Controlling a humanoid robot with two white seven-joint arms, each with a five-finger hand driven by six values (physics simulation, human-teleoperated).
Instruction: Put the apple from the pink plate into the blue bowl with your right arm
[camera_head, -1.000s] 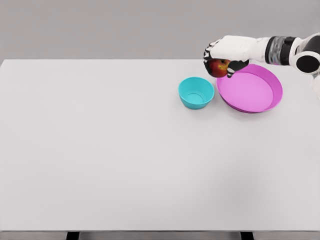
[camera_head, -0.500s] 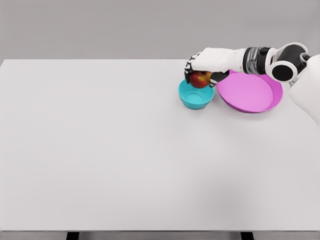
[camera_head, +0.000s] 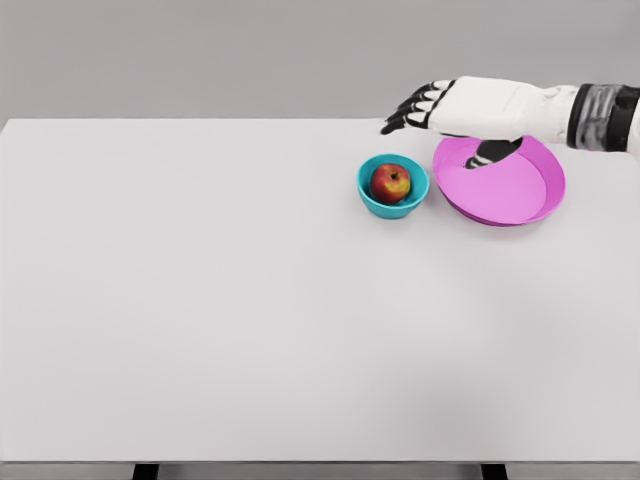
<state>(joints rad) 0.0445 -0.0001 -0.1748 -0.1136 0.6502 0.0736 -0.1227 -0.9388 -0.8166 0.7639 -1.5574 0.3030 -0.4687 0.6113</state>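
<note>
The right hand (camera_head: 455, 112) hangs above the far part of the white surface (camera_head: 250, 320), reaching in from the right edge. Its fingers (camera_head: 405, 108) are stretched out flat toward the left and spread, and the thumb (camera_head: 492, 152) drops down over the rim of the pink plate (camera_head: 510, 190). The hand holds nothing and does not seem to touch anything. The apple (camera_head: 391, 183) sits inside the blue bowl (camera_head: 375, 195), red with a yellowish patch, its stem end up. The bowl stands just beside the plate, to its left, their rims nearly touching. The fingertips are above and behind the bowl, apart from the apple.
</note>
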